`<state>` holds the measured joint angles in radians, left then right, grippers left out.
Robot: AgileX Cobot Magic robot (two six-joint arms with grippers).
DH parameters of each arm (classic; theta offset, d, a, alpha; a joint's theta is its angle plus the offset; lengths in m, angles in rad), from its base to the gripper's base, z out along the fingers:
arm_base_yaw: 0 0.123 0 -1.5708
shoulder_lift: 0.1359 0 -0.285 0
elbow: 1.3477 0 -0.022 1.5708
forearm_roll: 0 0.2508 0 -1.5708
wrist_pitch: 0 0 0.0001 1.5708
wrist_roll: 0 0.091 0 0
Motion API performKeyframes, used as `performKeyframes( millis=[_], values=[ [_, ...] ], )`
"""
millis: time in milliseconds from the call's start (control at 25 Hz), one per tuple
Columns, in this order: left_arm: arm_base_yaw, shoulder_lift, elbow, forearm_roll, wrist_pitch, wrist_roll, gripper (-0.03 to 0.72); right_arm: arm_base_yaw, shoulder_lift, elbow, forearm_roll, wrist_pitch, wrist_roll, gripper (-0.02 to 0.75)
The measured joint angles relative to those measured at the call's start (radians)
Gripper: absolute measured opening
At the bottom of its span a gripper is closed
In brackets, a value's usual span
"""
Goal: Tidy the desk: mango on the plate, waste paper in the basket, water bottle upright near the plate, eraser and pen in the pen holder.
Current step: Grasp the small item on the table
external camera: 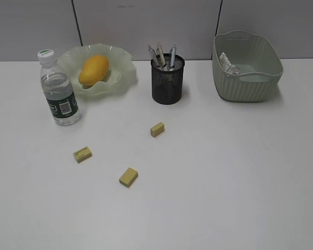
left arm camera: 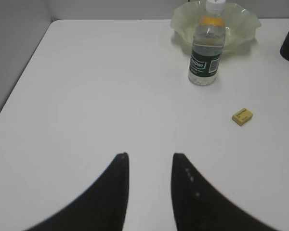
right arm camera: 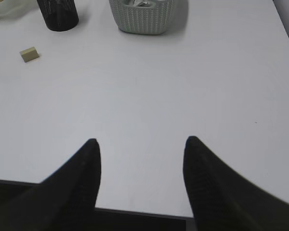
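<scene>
The mango point(external camera: 93, 70) lies on the ruffled pale-green plate point(external camera: 122, 78) at the back left. The water bottle point(external camera: 59, 89) stands upright in front of the plate; it also shows in the left wrist view point(left arm camera: 206, 49). The black mesh pen holder point(external camera: 167, 79) holds several pens point(external camera: 163, 56). Three tan erasers lie on the desk point(external camera: 224, 172): one point(external camera: 82, 154) at the left, one point(external camera: 128, 176) in front, one point(external camera: 157, 129) near the holder. Waste paper point(external camera: 228, 65) lies in the basket point(external camera: 250, 86). My left gripper point(left arm camera: 150, 156) and right gripper point(right arm camera: 141, 140) are open, empty, over bare desk, out of the exterior view.
A grey partition wall runs behind the desk. The desk's front edge shows under my right gripper in the right wrist view, and its left edge in the left wrist view. The basket point(right arm camera: 144, 19) and pen holder point(right arm camera: 58, 14) stand far ahead of my right gripper.
</scene>
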<state>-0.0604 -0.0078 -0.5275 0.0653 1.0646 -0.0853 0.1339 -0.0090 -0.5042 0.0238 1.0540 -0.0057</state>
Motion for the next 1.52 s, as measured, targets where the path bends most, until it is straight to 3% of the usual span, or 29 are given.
performKeyframes(
  millis=[1000,1080,1280,1400,1520],
  values=[
    [0.0,0.0,0.0,-0.003,0.0,0.0,0.246,-0.06,0.0,0.0,0.001,-0.008,-0.002,0.435],
    [0.0,0.0,0.0,-0.003,0.0,0.0,0.292,-0.06,0.0,0.0,0.001,-0.008,-0.002,0.435],
    [0.0,0.0,0.0,-0.003,0.0,0.0,0.576,-0.061,0.0,0.0,0.001,-0.008,-0.002,0.434],
    [0.0,0.0,0.0,-0.002,0.0,0.0,0.615,-0.061,0.0,0.0,0.001,-0.008,-0.002,0.434],
    [0.0,0.0,0.0,-0.001,0.0,0.0,0.581,-0.061,0.0,0.0,0.001,-0.008,-0.002,0.434]
  ],
)
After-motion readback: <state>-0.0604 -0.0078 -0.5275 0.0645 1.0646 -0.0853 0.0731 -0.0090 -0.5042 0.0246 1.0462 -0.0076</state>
